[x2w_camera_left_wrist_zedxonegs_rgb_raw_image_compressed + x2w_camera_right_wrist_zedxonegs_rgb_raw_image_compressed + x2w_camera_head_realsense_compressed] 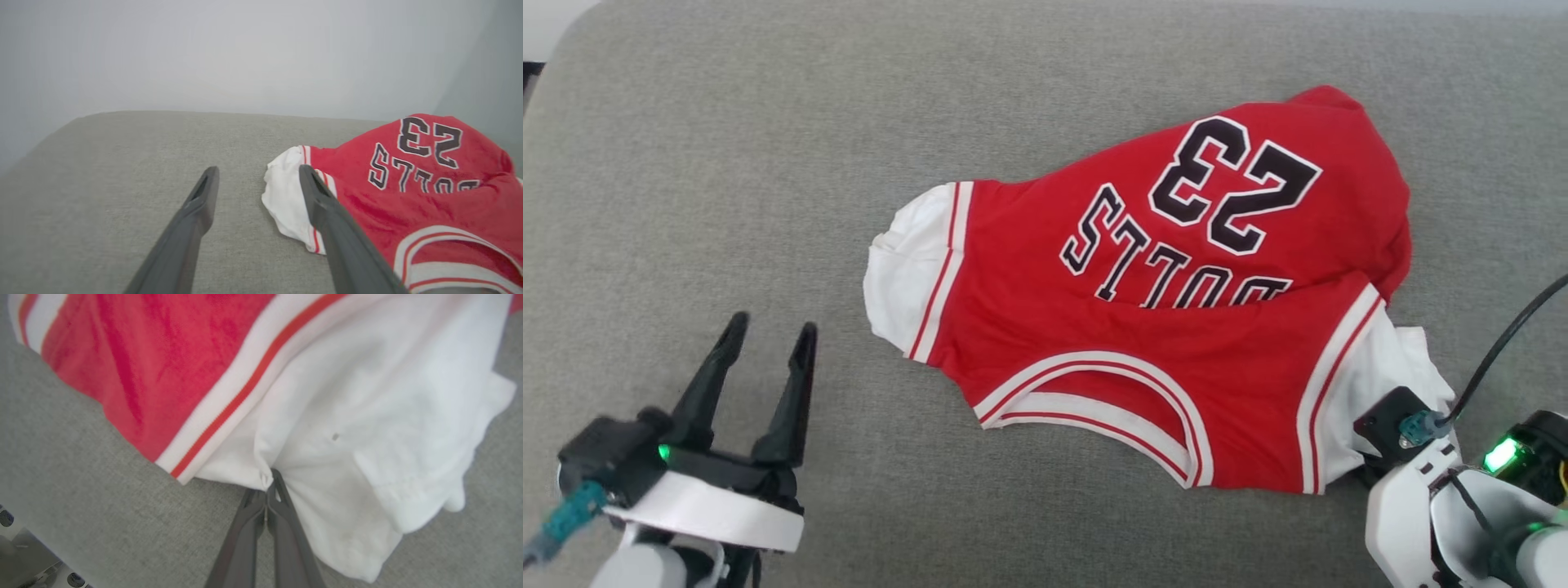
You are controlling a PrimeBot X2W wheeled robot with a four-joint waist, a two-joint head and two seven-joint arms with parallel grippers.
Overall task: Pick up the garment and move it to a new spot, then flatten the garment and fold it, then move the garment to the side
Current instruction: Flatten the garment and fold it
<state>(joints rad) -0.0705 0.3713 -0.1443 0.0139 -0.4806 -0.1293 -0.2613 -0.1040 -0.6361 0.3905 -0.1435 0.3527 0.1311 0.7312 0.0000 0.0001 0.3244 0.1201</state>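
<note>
The garment (1176,327) lies crumpled on a grey padded surface (727,163), red, with a black "23" and lettering upside down toward me and its neckline facing me. One white sleeve (903,269) sticks out to the left. The other white sleeve (367,416) is bunched at the near right. My right gripper (270,477) is shut on a pinch of this sleeve's edge; in the head view its fingers are hidden under the wrist housing (1401,425). My left gripper (772,328) stands open and empty, left of the garment (429,196), apart from it.
The grey surface's rounded far-left corner (572,33) and its far edge (245,113) meet a pale wall (245,53). A black cable (1503,343) arcs over my right arm. The surface runs on to the bottom of the head view by my right gripper.
</note>
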